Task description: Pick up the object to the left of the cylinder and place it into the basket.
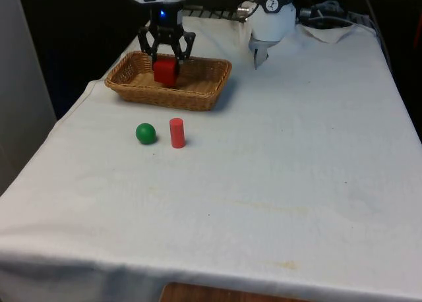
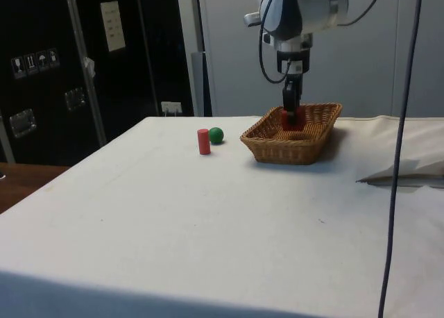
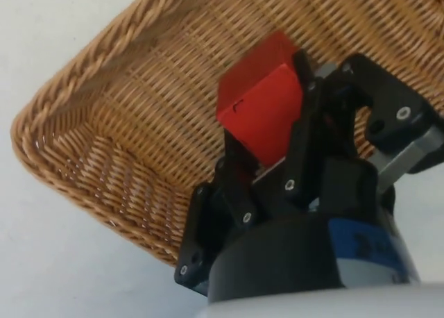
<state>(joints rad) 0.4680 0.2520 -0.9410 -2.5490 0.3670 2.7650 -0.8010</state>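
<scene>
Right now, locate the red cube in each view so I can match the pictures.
Front view: the red cube sits between the tool's fingers, over the wicker basket towards the front view's left.
Side view: the red cube is under the arm, over the basket.
Wrist view: the red cube is gripped above the basket's weave.
Shared landmark: the basket.

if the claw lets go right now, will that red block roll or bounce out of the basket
Probably not. The red block has flat faces and square edges, so it should settle rather than roll. The claw holds it low over the basket, whose woven walls rise around it. It looks rigid and small, likely light, so any bounce should be slight.
</scene>
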